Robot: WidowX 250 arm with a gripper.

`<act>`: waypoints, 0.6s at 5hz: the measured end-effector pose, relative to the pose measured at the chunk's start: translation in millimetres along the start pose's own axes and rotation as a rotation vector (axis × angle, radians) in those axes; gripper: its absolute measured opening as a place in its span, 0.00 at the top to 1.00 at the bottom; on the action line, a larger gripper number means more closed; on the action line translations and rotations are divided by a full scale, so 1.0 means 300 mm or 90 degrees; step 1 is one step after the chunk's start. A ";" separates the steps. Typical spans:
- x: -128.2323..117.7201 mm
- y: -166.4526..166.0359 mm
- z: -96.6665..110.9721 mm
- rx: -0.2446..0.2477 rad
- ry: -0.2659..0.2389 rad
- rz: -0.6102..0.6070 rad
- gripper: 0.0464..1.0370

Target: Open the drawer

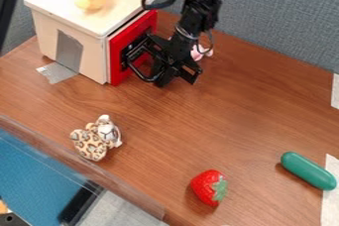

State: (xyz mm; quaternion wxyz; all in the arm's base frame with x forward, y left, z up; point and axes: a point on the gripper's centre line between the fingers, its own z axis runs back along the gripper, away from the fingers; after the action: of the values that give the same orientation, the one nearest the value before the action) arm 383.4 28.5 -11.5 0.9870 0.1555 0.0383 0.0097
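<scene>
Camera view showed the fingers [177,77] spread close by the black handle [139,75] on the red drawer [116,46], and catching just its edge could make them slip.

Robot arm [197,14], black, descends from the top edge, slanting slightly left; at its lower end the two-finger gripper [178,77] points downward, its fingertips parted.

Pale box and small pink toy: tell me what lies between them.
In the camera view, the red drawer front and then the black gripper come between the pale box and the small pink toy.
</scene>
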 end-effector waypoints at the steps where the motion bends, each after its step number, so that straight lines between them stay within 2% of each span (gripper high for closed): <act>1: -0.011 -0.032 0.003 0.034 -0.012 -0.010 0.91; 2: -0.019 -0.083 0.035 0.026 -0.024 -0.015 0.91; 3: -0.017 -0.166 0.075 -0.006 -0.026 -0.018 0.91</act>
State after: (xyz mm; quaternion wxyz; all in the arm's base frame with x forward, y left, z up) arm 380.4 -25.9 -5.2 0.9883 0.1508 0.0205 -0.0074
